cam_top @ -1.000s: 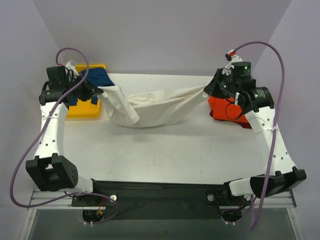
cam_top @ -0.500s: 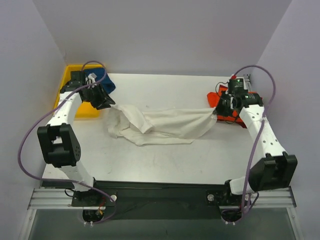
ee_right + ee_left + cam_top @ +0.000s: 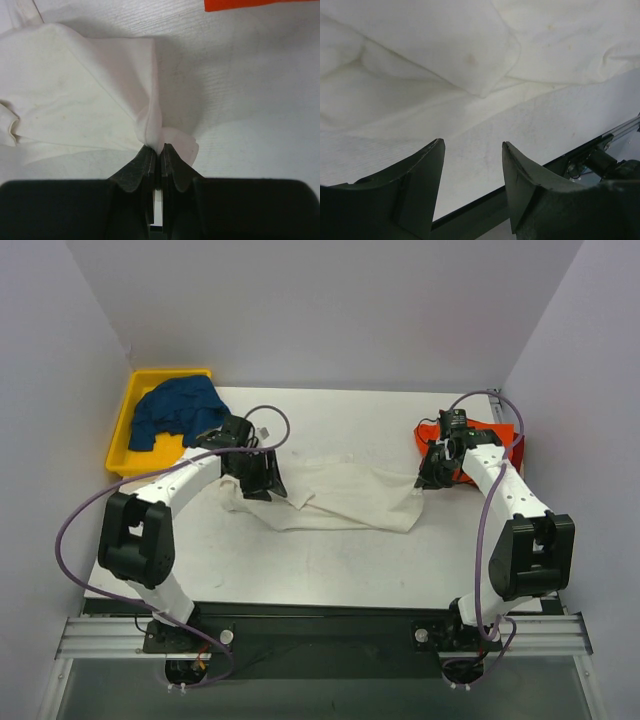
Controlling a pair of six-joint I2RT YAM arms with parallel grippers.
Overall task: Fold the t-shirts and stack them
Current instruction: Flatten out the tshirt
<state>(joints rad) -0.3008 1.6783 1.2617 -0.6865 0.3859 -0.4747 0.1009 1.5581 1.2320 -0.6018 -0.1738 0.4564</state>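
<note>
The off-white t-shirt (image 3: 345, 495) lies loosely spread on the table, with folds at its left end. My left gripper (image 3: 262, 480) hovers over that left end, open, with nothing between its fingertips (image 3: 472, 150); the shirt's cloth (image 3: 445, 50) lies just beyond them. At the shirt's right corner my right gripper (image 3: 432, 474) is shut (image 3: 160, 149), pinching a fold of the off-white cloth (image 3: 90, 90). An orange-red t-shirt (image 3: 432, 436) lies behind the right arm, and its edge (image 3: 240, 4) shows in the right wrist view. A dark blue t-shirt (image 3: 178, 408) is heaped in the yellow bin.
The yellow bin (image 3: 122, 425) stands at the back left corner of the table. A black rail (image 3: 320, 615) runs along the near edge, between the arm bases. Grey walls close in the back and both sides.
Both arms brought the off-white shirt down from a hanging stretch onto the table. The left gripper opened, let go of its end and moved right; the right gripper kept its hold.
</note>
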